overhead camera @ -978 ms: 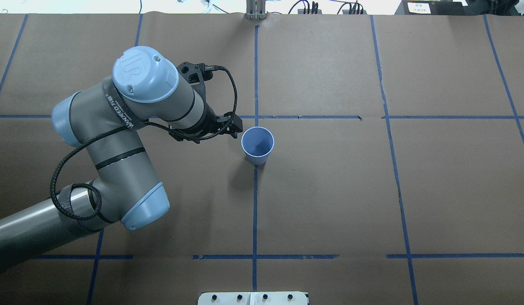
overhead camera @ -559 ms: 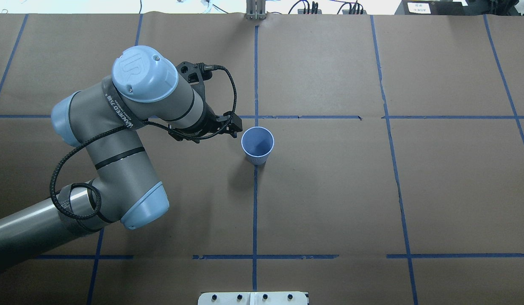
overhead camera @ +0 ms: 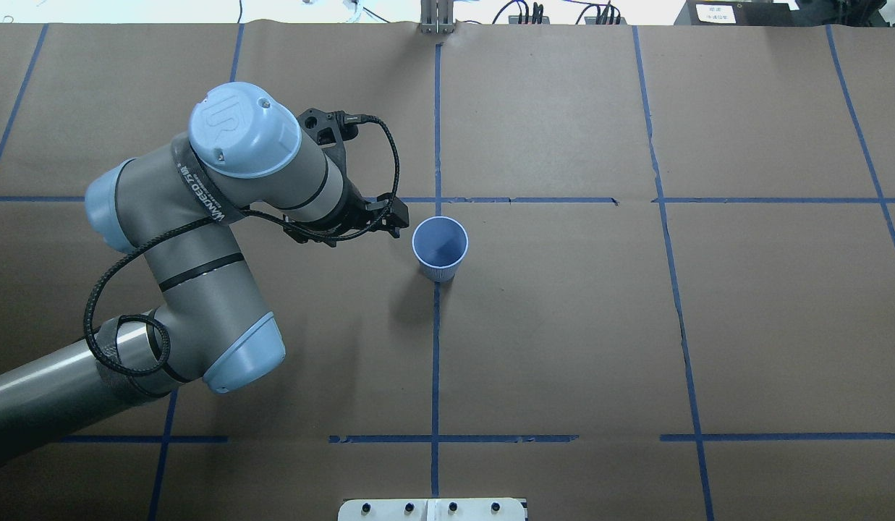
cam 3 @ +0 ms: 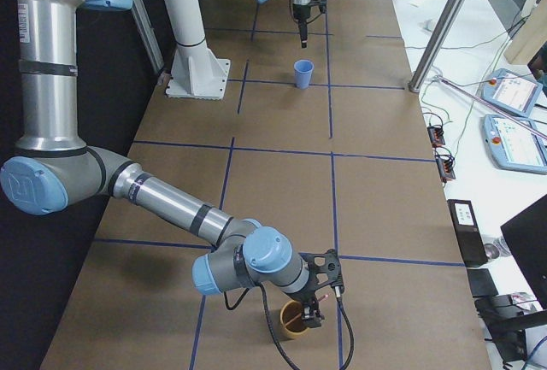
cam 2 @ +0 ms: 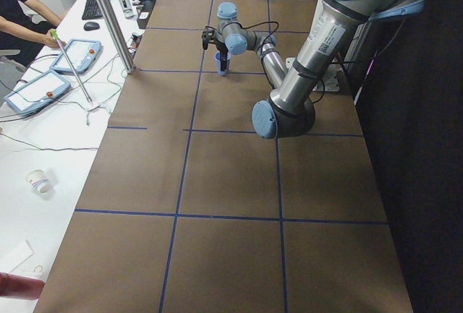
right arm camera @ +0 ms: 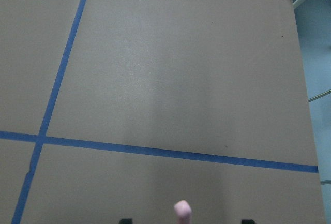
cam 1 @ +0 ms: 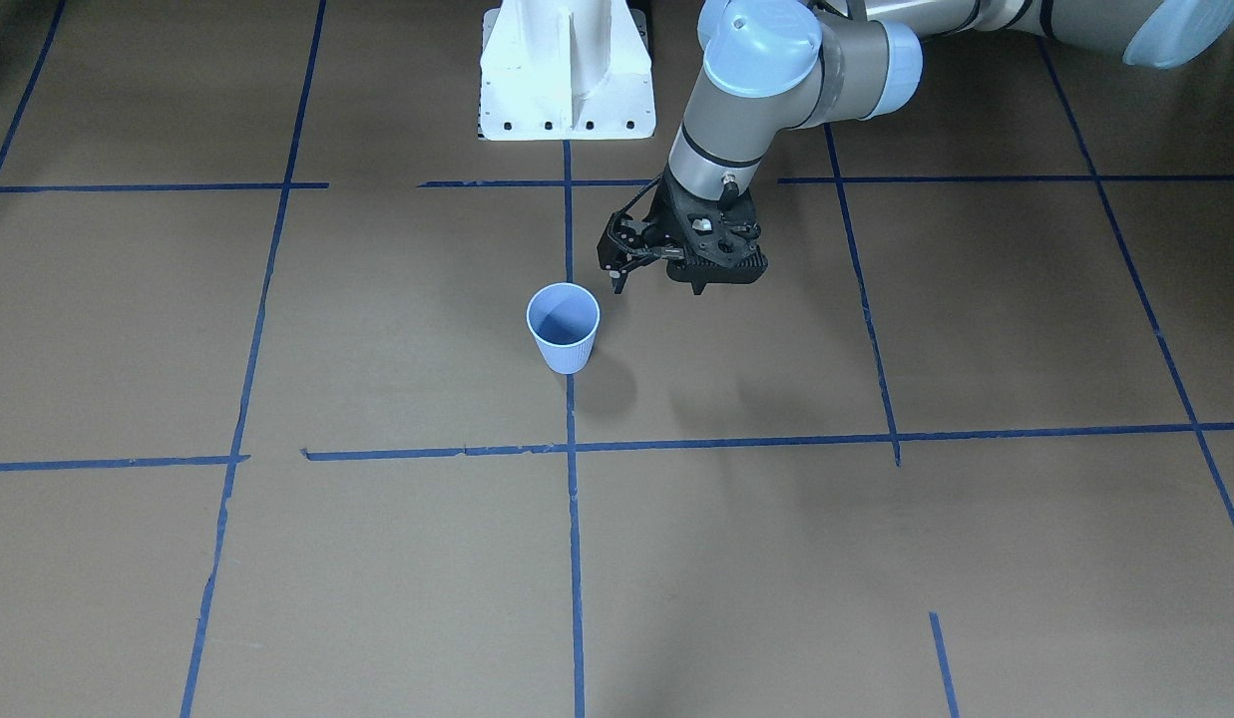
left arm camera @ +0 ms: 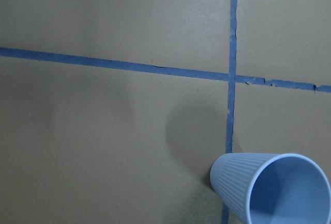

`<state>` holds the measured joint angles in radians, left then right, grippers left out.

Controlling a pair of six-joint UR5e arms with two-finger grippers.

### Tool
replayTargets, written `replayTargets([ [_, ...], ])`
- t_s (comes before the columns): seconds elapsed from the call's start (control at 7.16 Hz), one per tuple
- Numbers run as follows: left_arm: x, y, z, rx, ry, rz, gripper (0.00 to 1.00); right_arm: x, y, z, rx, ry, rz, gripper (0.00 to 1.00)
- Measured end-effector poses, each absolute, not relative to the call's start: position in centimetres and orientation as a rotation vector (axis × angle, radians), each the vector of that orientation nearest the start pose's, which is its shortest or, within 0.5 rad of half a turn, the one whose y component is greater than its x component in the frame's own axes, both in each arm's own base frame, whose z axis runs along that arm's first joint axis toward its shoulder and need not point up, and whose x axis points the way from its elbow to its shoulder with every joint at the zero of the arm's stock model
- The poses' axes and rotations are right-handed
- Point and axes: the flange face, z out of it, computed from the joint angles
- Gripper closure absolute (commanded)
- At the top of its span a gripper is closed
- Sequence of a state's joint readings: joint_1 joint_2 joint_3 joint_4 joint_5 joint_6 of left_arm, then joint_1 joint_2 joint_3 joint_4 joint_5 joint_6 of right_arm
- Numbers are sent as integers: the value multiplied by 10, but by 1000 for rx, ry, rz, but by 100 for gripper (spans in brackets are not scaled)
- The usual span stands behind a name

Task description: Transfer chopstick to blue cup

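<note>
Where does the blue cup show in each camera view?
Front-facing: blue cup, left of centre.
Overhead: cup at centre.
Exterior left: cup far, top centre.
Exterior right: cup upper centre.
Left wrist: cup bottom right.
Right wrist: not in it.
Landmark: the blue tape line under the cup.

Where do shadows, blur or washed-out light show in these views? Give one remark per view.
Overhead exterior: the blue cup throws a soft shadow toward the lower left, and the strip beyond the brown paper is washed out. Left wrist-mounted: the cup's shadow lies up and left of it, fuzzy-edged. Right wrist-mounted: the chopstick tip is out of focus, with a pale sheen on the paper.
</note>
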<state>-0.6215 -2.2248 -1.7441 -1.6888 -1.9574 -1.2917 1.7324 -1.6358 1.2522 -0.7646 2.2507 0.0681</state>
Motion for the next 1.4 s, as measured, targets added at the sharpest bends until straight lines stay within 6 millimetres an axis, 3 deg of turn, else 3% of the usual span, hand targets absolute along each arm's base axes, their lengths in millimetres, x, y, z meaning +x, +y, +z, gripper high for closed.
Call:
replayTargets([
  [0.42, 479, -460, 186, 84, 993, -131, 0, 143, -442, 762, 438, -650, 72, 56],
  [0.84, 479, -460, 186, 84, 992, -132, 0, 143, -442, 762, 443, -650, 68, 92],
  [0.98, 479, -460, 186, 84, 992, -132, 0, 143, -442, 763, 450, -648, 65, 97],
  [1.4, 476, -459, 187, 87, 992, -131, 0, 142, -439, 761, 500, -643, 44, 98],
])
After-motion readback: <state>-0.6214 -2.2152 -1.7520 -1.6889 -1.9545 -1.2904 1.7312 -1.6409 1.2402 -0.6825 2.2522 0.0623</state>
